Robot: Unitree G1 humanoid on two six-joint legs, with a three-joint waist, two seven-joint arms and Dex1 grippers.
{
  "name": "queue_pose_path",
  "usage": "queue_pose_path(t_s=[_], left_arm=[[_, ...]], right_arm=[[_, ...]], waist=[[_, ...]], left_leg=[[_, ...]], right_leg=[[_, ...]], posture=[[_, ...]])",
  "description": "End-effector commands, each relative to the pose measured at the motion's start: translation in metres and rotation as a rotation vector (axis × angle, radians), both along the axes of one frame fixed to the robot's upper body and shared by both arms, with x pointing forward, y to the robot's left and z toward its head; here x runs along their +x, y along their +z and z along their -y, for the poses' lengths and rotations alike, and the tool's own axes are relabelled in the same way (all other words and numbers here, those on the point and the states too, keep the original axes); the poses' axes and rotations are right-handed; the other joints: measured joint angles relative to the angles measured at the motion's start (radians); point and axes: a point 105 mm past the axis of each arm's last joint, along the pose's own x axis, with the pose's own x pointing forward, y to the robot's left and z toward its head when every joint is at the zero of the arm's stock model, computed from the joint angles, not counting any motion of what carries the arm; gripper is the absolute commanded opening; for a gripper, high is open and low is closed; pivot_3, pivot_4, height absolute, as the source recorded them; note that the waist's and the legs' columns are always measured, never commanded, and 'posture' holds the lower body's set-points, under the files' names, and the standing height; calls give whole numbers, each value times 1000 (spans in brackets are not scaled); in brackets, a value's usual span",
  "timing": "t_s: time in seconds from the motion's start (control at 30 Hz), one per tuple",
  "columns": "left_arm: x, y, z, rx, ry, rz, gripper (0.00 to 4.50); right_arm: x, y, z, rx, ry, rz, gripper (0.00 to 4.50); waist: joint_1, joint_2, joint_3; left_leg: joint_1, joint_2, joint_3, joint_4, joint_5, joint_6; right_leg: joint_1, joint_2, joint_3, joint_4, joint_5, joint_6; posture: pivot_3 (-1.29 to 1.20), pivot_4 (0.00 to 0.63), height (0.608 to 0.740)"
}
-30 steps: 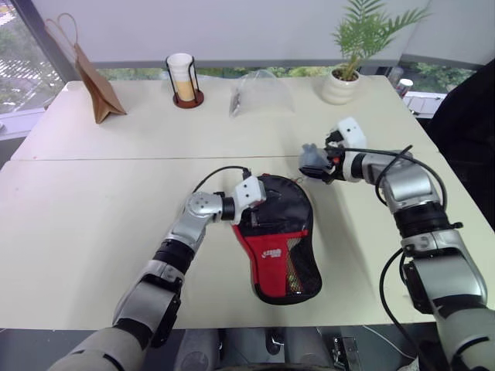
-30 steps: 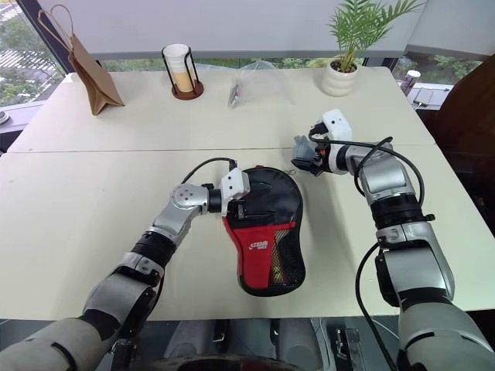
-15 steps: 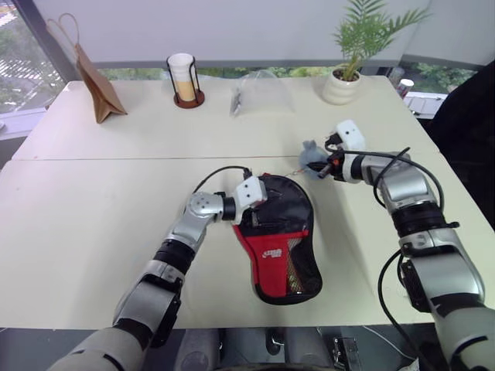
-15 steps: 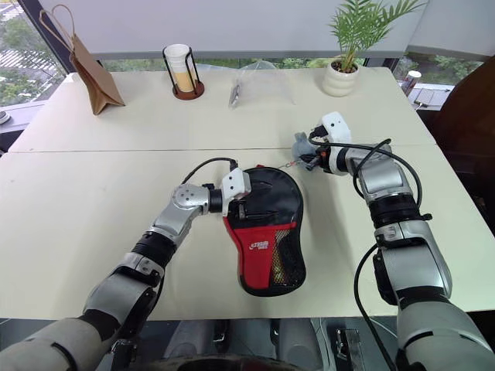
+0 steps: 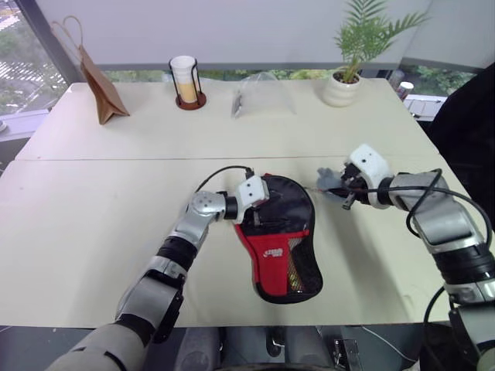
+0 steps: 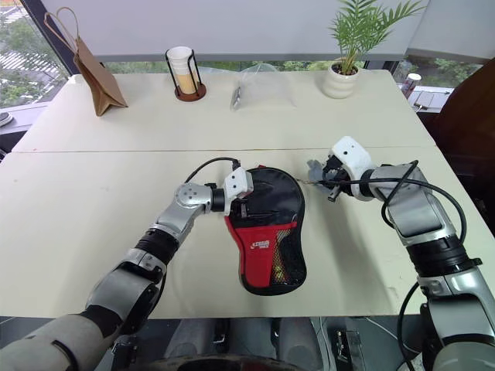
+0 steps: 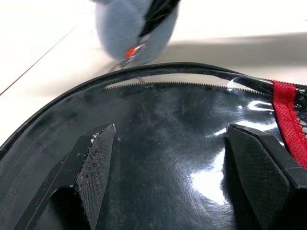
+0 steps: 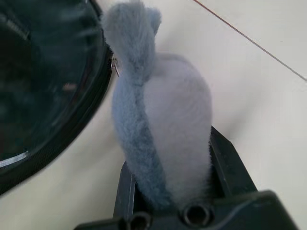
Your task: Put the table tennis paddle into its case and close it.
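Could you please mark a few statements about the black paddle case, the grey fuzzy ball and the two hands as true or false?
1. The right hand is shut on the grey fuzzy ball. True.
2. The left hand is clamped on the brown paper bag. False: its open fingers rest on the black fabric paddle case.
3. The case lies flat on the cream table. True.
4. The potted plant stands beside the case. False: it stands at the table's far edge.
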Motion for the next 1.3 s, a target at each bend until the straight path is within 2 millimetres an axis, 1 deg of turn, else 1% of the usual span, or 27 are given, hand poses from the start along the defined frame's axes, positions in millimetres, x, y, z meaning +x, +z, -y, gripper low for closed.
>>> queue_pose_path(t_s=[0.03,0.27,0.4,0.5,0.63,0.77,0.8,0.87,0.97,1.13,1.2,1.3], left_arm=[[-6,-38,-10,132,22,-71,3848],[0,-39,-11,153,39,-66,3848],[2,-41,-12,176,47,-57,3848],[3,-44,-13,208,47,-40,3848],[2,-54,-15,282,36,-21,3848],[0,-59,-16,322,16,-12,3848],[0,-60,-16,331,14,-11,3848],[1,-61,-17,342,19,-11,3848],[0,-63,-18,354,20,-12,3848],[0,-66,-21,367,23,-14,3848],[1,-66,-22,369,26,-15,3848],[2,-66,-22,370,32,-15,3848]], right_arm=[[-10,15,9,-84,-1,64,212],[-42,11,18,-139,2,22,212],[-59,10,16,-143,13,5,212],[-66,10,13,-141,20,1,212],[-76,8,9,-132,21,-6,212],[-85,6,8,-131,22,-28,212],[-87,5,8,-130,22,-32,212],[-91,4,9,-131,22,-44,212],[-96,2,10,-139,23,-60,212],[-112,-1,8,-162,81,-120,212],[-118,-4,8,-185,107,-140,212],[-125,-6,6,-190,141,-167,212]], waist=[[2,0,0],[2,-1,0],[2,-1,0],[1,-1,0],[0,-1,0],[-1,1,-1],[-2,3,-3],[-3,7,-6],[-2,7,-9],[-2,8,-9],[-2,11,-11],[0,10,-11]], left_leg=[[0,1,0,0,0,0],[0,-1,-4,0,0,0],[0,-1,-5,0,-2,-3],[0,-1,-6,0,-2,-4],[0,0,-8,-1,-2,-4],[0,4,-13,-2,-3,-4],[0,4,-14,-2,-3,-5],[-6,9,-18,-4,-3,-5],[-7,6,-17,-4,-3,-5],[-8,6,-17,-4,-3,-5],[-11,7,-19,-4,-3,-5],[-11,6,-20,-4,-3,-5]], right_leg=[[1,0,0,-1,0,0],[2,-2,-1,-3,0,1],[3,-2,-1,-3,0,1],[3,-2,-2,-4,0,1],[6,-2,-5,-8,0,1],[14,-1,-15,-22,0,1],[15,-1,-16,-25,0,2],[18,3,-19,-39,3,6],[17,-2,-18,-41,4,9],[17,-1,-19,-41,5,9],[18,1,-20,-47,6,11],[18,-1,-20,-48,6,12]], posture=[[0,150,735],[0,150,735],[0,150,735],[0,150,735],[0,150,735],[0,150,735],[0,150,735],[0,150,735],[0,150,735],[0,150,735],[0,150,735],[0,150,735]])
